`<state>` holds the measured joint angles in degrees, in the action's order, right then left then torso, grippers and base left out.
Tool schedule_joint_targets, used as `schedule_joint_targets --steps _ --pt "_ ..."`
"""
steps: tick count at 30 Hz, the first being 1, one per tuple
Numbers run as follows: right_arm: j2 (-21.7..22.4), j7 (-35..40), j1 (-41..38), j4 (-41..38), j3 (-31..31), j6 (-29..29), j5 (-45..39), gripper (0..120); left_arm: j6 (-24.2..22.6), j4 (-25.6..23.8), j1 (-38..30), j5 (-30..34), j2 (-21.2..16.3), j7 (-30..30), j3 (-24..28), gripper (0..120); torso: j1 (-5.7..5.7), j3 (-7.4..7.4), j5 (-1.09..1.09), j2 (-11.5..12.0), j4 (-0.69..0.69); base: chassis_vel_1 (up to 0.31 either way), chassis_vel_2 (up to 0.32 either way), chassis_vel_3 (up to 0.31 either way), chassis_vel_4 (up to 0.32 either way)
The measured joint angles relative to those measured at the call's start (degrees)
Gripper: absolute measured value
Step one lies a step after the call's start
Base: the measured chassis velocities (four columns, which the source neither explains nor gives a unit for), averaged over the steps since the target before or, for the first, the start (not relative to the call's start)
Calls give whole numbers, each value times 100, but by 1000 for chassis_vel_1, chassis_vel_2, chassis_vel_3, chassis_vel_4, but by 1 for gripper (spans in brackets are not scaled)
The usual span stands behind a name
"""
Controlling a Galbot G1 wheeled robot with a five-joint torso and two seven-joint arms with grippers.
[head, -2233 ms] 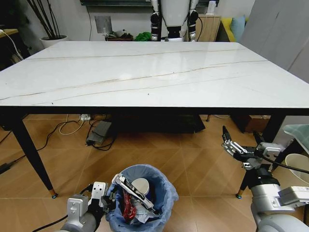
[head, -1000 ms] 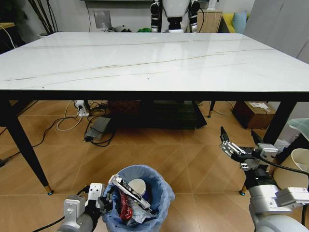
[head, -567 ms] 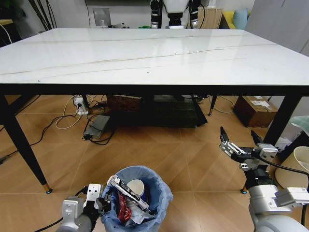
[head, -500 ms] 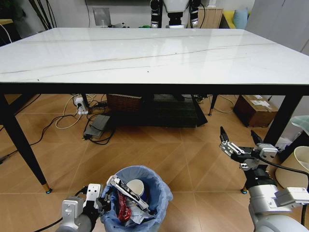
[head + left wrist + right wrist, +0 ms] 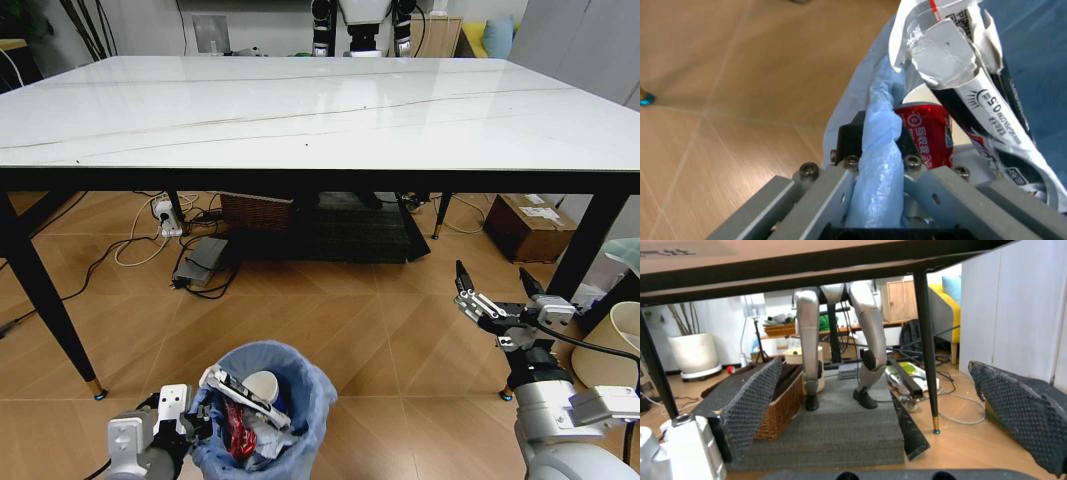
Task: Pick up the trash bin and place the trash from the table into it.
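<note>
two grippers low: left gripper (image 5: 196, 424) clamps trash bin (image 5: 300, 400) rim; right gripper (image 5: 490, 302) spread.

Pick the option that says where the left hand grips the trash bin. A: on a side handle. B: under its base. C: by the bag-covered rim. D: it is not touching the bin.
C: in the left wrist view the left hand is clamped on the blue bag folded over the rim of the trash bin, right beside the crushed red can.
</note>
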<state>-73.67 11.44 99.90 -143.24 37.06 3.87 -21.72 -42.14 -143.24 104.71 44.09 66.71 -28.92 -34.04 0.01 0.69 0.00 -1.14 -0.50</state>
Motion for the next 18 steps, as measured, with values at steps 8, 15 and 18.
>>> schedule_joint_targets --steps 8,15,18 --pt "63 7 -39 0 35 -12 -59 100 2 310 -287 43 111 -47 -201 0 0 13 0 -15 0 0 0 0 0" --pt "63 8 -50 0 35 -27 -68 100 2 774 -432 -173 189 -20 -177 0 0 22 0 -25 1 0 0 0 0" --pt "62 8 -58 0 35 -31 -68 100 2 910 -492 -201 192 -9 -177 0 0 24 0 -28 0 0 0 0 0"
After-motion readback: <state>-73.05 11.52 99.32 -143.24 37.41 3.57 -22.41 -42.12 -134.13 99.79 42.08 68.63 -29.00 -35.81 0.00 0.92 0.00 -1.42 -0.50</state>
